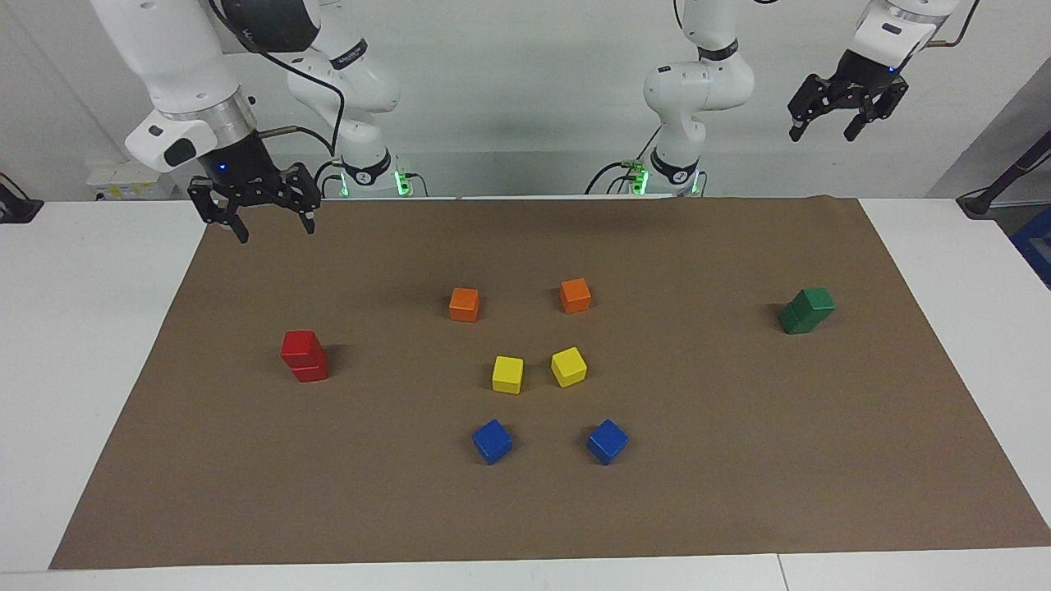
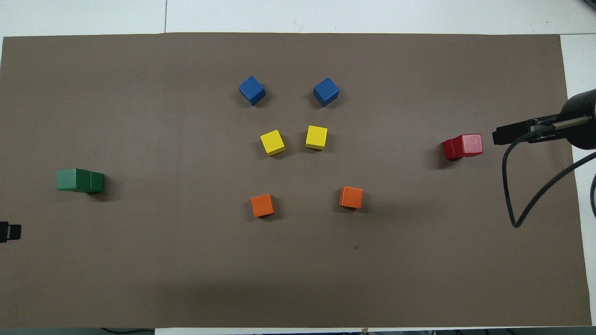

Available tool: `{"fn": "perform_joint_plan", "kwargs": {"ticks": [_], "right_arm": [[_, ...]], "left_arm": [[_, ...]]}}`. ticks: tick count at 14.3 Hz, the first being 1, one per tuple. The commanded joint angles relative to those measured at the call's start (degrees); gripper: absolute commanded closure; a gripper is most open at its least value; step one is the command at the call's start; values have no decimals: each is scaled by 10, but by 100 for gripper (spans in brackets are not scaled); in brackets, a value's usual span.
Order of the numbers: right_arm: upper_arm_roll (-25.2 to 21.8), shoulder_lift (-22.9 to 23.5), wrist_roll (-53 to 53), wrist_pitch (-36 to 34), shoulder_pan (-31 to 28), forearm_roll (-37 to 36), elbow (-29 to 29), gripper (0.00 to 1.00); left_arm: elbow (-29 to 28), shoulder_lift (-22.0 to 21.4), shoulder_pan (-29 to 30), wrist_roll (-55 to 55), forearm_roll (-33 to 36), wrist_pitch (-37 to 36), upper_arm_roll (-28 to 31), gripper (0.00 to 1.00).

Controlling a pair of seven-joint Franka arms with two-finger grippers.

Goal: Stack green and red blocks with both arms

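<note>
Facing view: my right gripper [image 1: 273, 231] hangs with its fingers spread and empty over the corner of the brown mat [image 1: 739, 492] at the right arm's end, close to the bases; my left gripper [image 1: 823, 130] is raised high at the left arm's end, also spread wide and holding nothing. The red stack [image 1: 305, 356] stands toward the right arm's end of the mat, one red cube on the other, the upper one sitting a little off square; the green stack [image 1: 808, 310] stands toward the left arm's end, its top cube also offset and looking tilted (I cannot tell whether it rests flat). By my judgement the stacking itself is done. What worries me from here is that green top cube; though it rests mostly over the lower one, any nudge or a shake of the table could tip it off; a low sweep of my right arm could likewise clip the red pair. The orange cubes [image 1: 464, 304], yellow cubes [image 1: 507, 373] and blue cubes [image 1: 492, 441] lie apart in the middle, untouched.
</note>
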Motion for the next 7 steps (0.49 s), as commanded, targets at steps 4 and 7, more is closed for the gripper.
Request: {"fn": "perform_joint_plan", "kwargs": {"ticks": [4,7], "right_arm": [[3,-8,-10,-2,-14,4,-6,0],[-10,-11,-5,-4,-25,10,-7,0]], "left_arm": [[-2,-11,2,-5,6,-4,-3,0],[-2,-12,2,-5,6,-5,-4,0]]}}
